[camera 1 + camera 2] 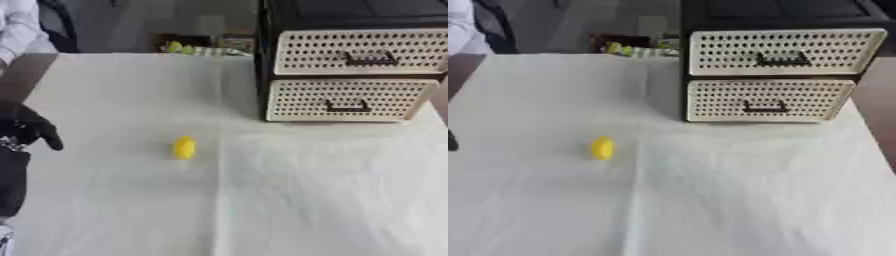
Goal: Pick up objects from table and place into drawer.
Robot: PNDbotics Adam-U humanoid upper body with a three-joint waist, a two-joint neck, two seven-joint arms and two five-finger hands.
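The left hand [31, 127] hangs at the tabletop's [306, 200] left edge, fingers curled downward and holding nothing; well to its right a small yellow object [184, 148] lies alone on the white cloth; at the far right stands a black drawer unit [772, 60], its upper drawer [785, 51] and lower drawer [767, 101] both closed, contents hidden.

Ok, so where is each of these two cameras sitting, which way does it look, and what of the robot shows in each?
Left eye view: in the head, looking down at the table; the left hand shows at the left edge, fingers curled, holding nothing.
Right eye view: beside it in the head, same downward look; only a dark sliver shows at the left edge, and no right hand.
Both share the yellow object lying on the white cloth and the drawer unit with both drawers closed.
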